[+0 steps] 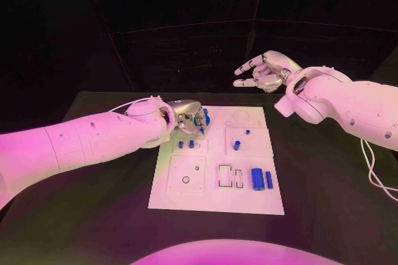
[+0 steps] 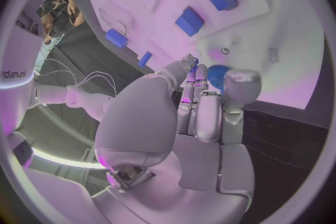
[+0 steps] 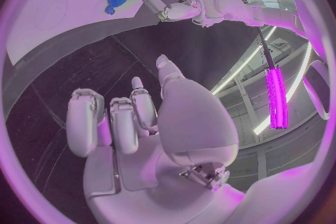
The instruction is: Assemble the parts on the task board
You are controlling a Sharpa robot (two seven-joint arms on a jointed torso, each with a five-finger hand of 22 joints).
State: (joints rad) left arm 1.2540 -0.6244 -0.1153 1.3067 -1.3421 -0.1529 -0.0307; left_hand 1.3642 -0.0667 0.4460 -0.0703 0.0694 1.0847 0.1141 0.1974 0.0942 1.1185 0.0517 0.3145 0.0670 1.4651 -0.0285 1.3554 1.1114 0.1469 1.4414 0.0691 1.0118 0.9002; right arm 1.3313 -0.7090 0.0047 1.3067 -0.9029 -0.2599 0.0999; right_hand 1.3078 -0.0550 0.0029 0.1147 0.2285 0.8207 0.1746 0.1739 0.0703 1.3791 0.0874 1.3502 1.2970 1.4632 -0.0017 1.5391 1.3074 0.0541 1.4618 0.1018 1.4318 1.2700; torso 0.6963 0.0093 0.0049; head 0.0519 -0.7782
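Note:
The white task board lies in the middle of the black table. My left hand hovers over the board's far left corner, its fingertips closed on a small blue piece, with a blue round part on the board beside them. On the board stand two small blue pegs, another peg, and two blue cylinders lie near the right edge. My right hand is raised above the table's far right, loosely bent fingers apart, holding nothing.
The board carries square recessed plates and rectangular slots near its front. Black table surface surrounds it on all sides. In the left wrist view, two blue blocks stand on the board beyond my fingers.

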